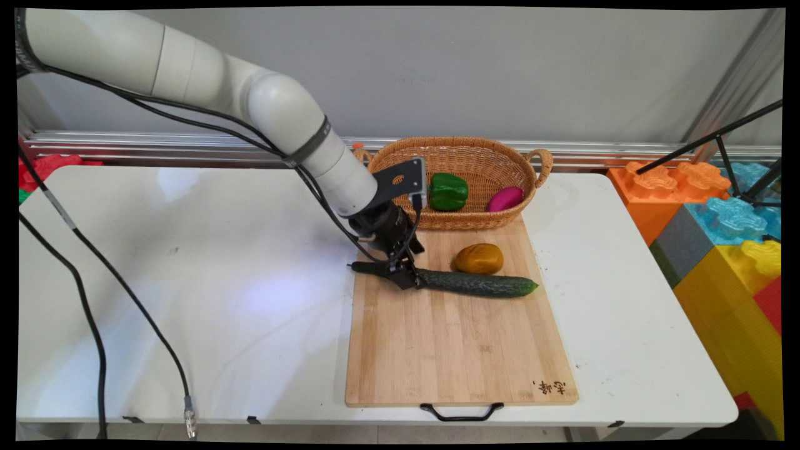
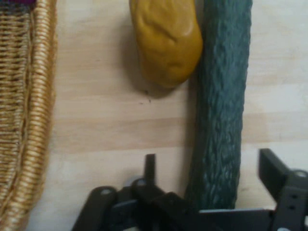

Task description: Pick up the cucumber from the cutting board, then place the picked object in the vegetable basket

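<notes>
A long dark green cucumber point(image 1: 476, 283) lies across the far part of a wooden cutting board point(image 1: 450, 350). My gripper point(image 1: 403, 274) is down over the cucumber's left part. In the hand view the gripper point(image 2: 210, 161) is open. The cucumber point(image 2: 222, 96) runs up between its two fingers point(image 2: 150, 166), with a gap showing on each side. A yellow-brown potato point(image 1: 479, 258) rests just behind the cucumber, touching it or nearly so; it shows again in the hand view as the potato point(image 2: 166, 41).
A wicker basket point(image 1: 481, 164) stands behind the board and holds a green pepper point(image 1: 448, 191) and a magenta vegetable point(image 1: 505, 199). Its rim point(image 2: 29, 120) runs along the hand view's left. Big coloured blocks point(image 1: 725, 225) are stacked at the right. Black cables hang at the left.
</notes>
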